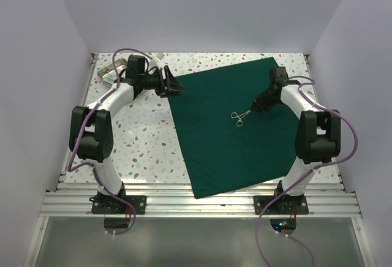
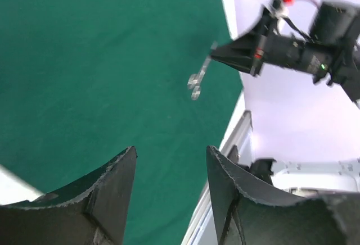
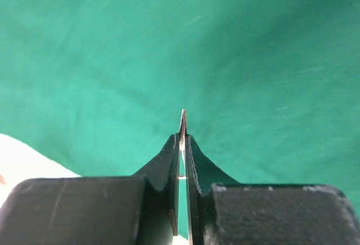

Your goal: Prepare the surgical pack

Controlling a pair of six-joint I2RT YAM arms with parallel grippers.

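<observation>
The dark green drape (image 1: pixel 226 138) lies spread flat across the middle and right of the speckled table. My right gripper (image 1: pixel 256 105) is shut on the tip end of steel forceps (image 1: pixel 239 116), whose ring handles hang toward the left just above the drape. In the right wrist view the fingers (image 3: pixel 183 137) pinch the thin steel blade (image 3: pixel 183 118) over green fabric (image 3: pixel 253 59). My left gripper (image 1: pixel 174 86) is open and empty at the drape's far left corner. Its view (image 2: pixel 170 150) shows the drape (image 2: pixel 101 59), the forceps (image 2: pixel 198 79) and the right gripper (image 2: pixel 225 54).
A shiny steel tray (image 1: pixel 113 71) sits at the back left corner, behind the left arm, with something small and white (image 1: pixel 160 62) in it. White walls close in the table on three sides. An aluminium rail (image 1: pixel 202 203) runs along the near edge.
</observation>
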